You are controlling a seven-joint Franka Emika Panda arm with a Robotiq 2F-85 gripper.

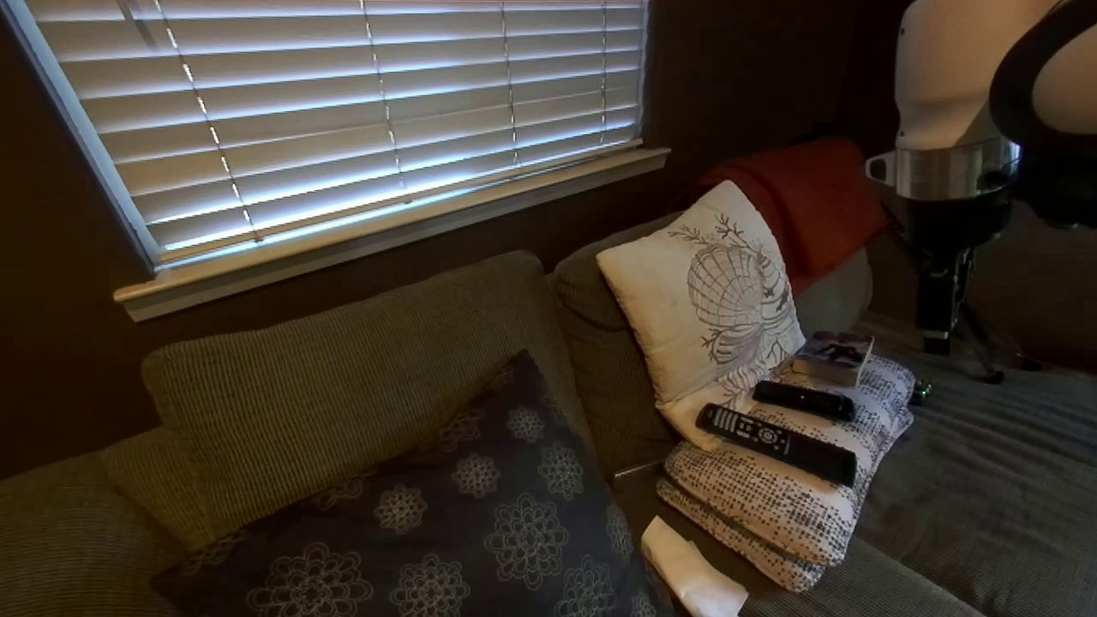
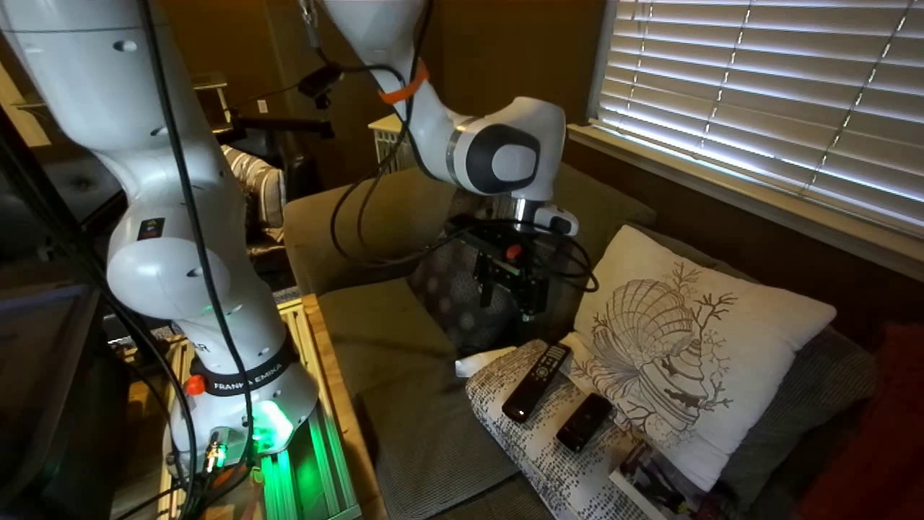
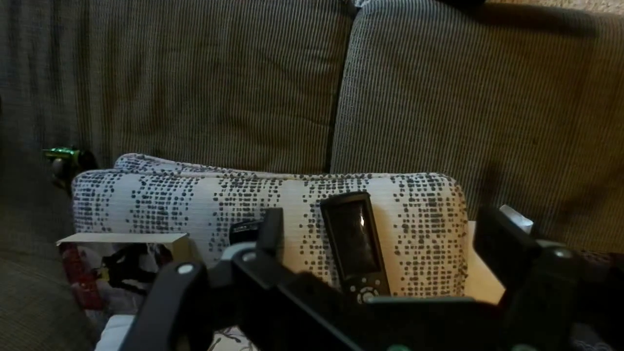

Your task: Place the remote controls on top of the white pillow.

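Spread wide, the gripper (image 2: pixel 509 306) hangs above the sofa (image 2: pixel 390 339) in an exterior view, with the dark flowered cushion (image 2: pixel 453 307) showing behind it. Rightward from there, the speckled cushion (image 2: pixel 487 386) lies flat, bearing first the longer remote control (image 2: pixel 536 383), then the shorter remote control (image 2: pixel 583 423), both black, side by side with a gap between. Next come the book (image 2: pixel 653 480), also on the speckled cushion, then the white pillow (image 2: pixel 693 347), tilted back against the sofa with its shell print facing out and both remote controls close to its lower edge, and lastly the red cloth (image 2: pixel 866 426).
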